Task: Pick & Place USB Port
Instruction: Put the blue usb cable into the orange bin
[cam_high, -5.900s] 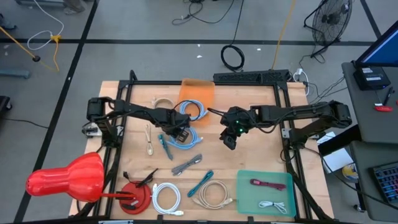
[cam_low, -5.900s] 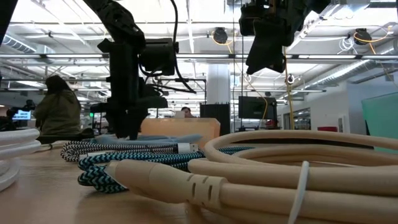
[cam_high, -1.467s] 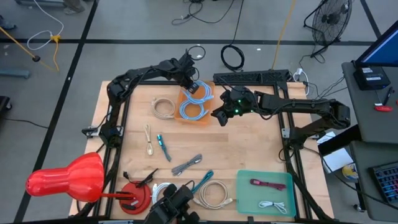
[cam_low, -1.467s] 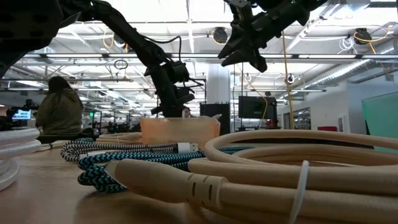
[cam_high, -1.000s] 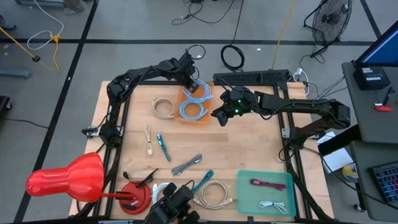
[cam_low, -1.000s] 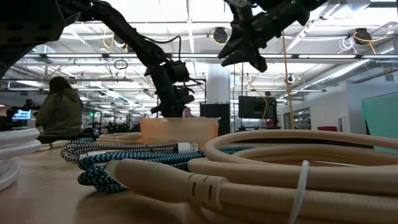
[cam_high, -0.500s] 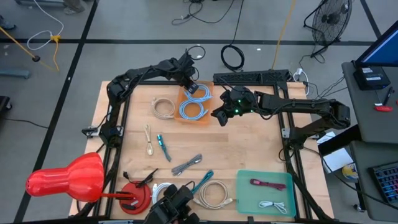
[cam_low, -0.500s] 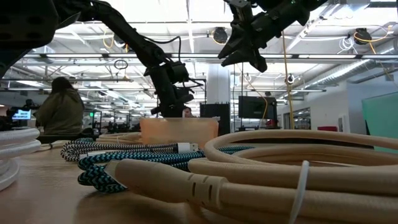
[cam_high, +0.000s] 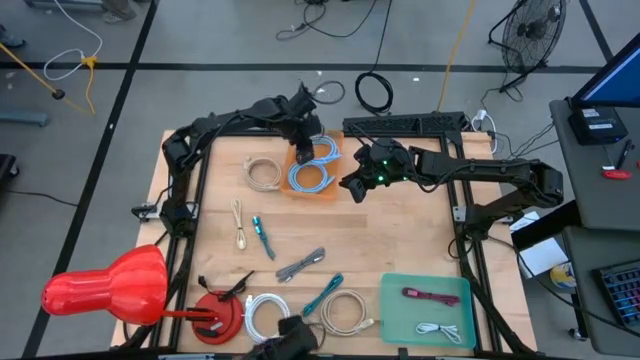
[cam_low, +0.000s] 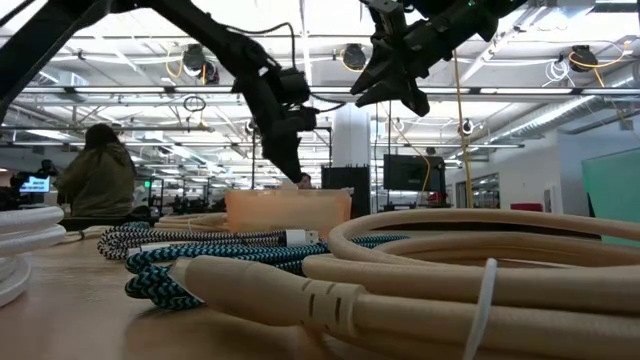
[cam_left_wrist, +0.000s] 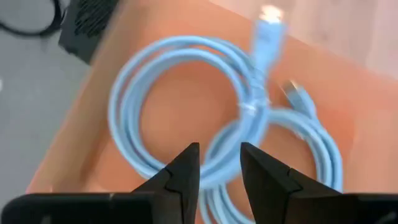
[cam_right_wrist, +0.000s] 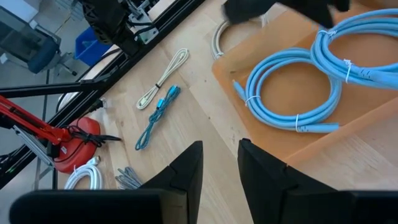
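The dark left arm is stretched to the table's far edge, its two-finger left gripper (cam_high: 305, 152) slightly parted; the dark right arm's right gripper (cam_high: 350, 187) is held raised nearby, fingers likewise parted

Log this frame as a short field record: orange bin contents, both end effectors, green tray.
orange bin: two coiled light blue cables lying inside
left end effector: above the bin, fingers apart, holding nothing
right end effector: in the air beside the bin, nothing between its fingers
green tray: near right corner, holds a red cable and a white cable
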